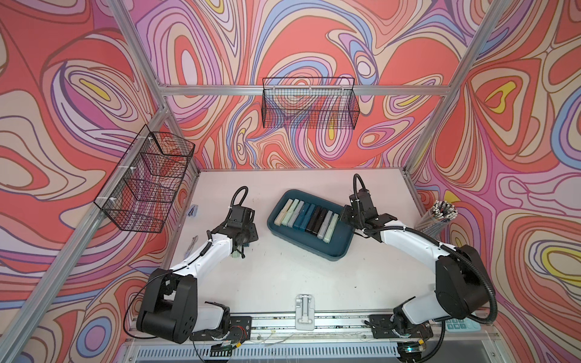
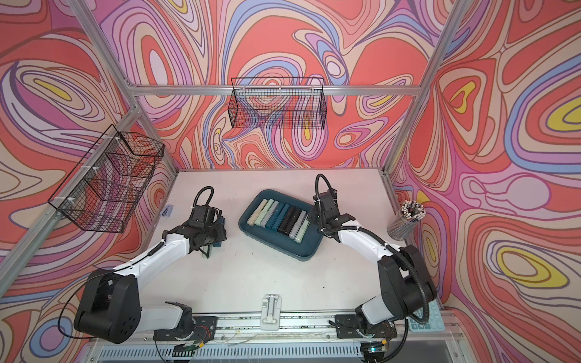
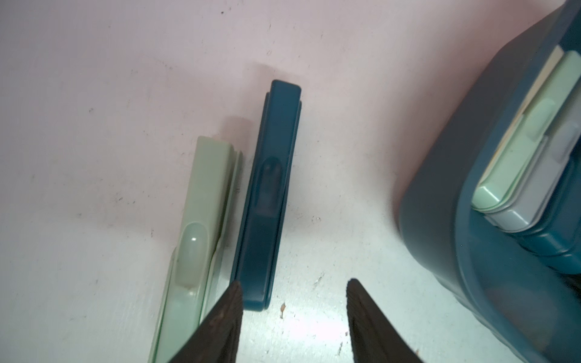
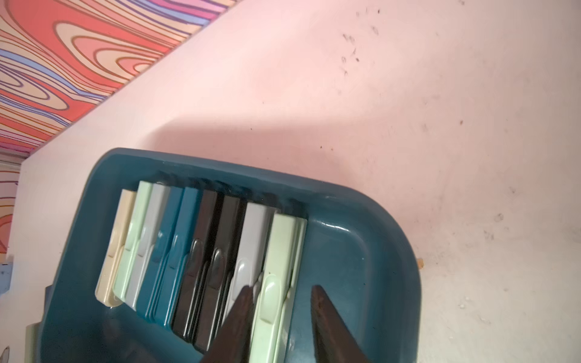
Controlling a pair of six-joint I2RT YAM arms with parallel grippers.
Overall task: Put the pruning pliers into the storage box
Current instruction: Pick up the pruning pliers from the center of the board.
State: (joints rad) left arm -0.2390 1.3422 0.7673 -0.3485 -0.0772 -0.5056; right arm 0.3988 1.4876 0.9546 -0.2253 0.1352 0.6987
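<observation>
Teal storage box (image 1: pixel 327 248) sits mid-tabletop (image 1: pixel 283 292) and holds nine pruning pliers (image 1: pixel 306 221) in one tidy row: cream, pale green, grey, two teal, two black, grey, pale green. We judge the task mostly done.

Left to do: at least two pieces outside the box, the pale green pliers (image 3: pixel 201 220) and the dark teal pliers (image 3: pixel 270 188). They lie side by side on the tabletop, just beside the box.

Right fingers (image 4: pixel 234 327): parted, one on each side of the last pale green piece in the row. A gap shows on its outer side, so they are not gripping it.

Left fingers (image 3: pixel 220 323): apart and holding nothing. One tip overlaps the near ends of the two loose pieces — we cannot tell if it touches them. The other is over bare tabletop.
</observation>
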